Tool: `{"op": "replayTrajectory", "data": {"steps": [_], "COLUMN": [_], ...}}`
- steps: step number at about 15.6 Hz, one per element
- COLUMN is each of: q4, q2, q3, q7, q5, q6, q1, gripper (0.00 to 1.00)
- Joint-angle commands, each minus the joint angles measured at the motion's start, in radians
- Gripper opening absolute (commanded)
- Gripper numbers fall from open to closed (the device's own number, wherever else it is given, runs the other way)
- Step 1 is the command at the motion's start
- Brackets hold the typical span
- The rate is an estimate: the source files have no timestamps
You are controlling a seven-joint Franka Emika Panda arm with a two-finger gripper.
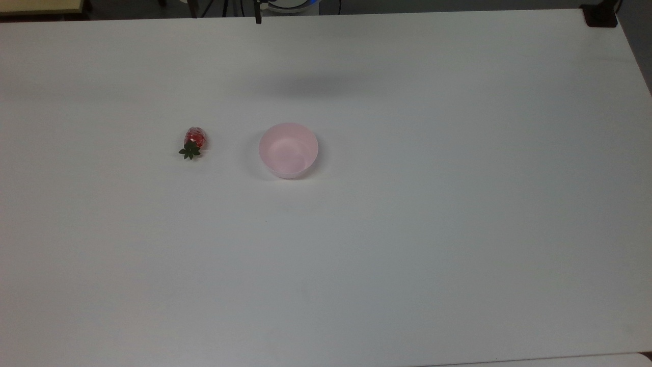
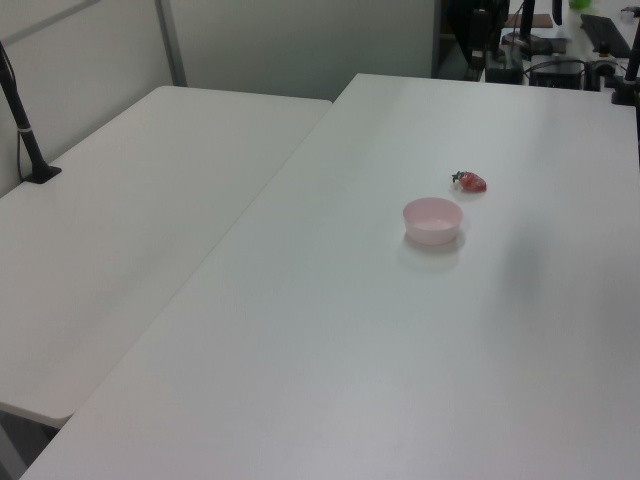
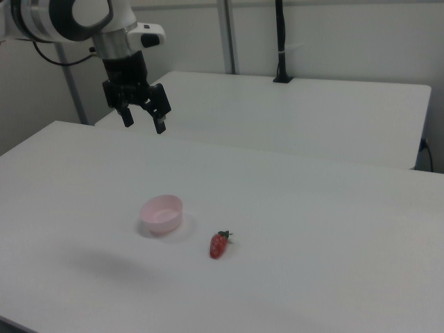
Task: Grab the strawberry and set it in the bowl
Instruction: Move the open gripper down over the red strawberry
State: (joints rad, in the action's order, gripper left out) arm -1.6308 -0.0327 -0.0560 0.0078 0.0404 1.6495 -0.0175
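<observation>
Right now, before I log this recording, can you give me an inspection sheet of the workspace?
Surface: white table, bare apart from the two task items.
Job's things: strawberry lying on its side on the table, apart from the bowl; the bowl is upright and empty.
Clutter: nothing seen on the work table.
Grippers: gripper open, holding nothing, raised high above the table.
Cables: a cable runs down a black post clamped to the neighbouring table; dark cables hang at the table's far edge in the top view.
Surroundings: second white table alongside, pale wall panels behind.
</observation>
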Motion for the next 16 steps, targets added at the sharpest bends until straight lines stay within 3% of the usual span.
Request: {"op": "replayTrajectory", "data": {"steps": [1,12,16], "q4": [-0.018,-0.02,-0.069], "q2": [-0.015,-0.015,-0.019], "q3": [-0.01,-0.01,-0.011], "q7": [-0.012,-0.014,-0.09], "q5": [-0.013,-0.013,0.01], "q6": [0.015,0.015,0.019], "q1": [-0.013,-0.012,0.001], "gripper": [1.0,1.0,1.0]}}
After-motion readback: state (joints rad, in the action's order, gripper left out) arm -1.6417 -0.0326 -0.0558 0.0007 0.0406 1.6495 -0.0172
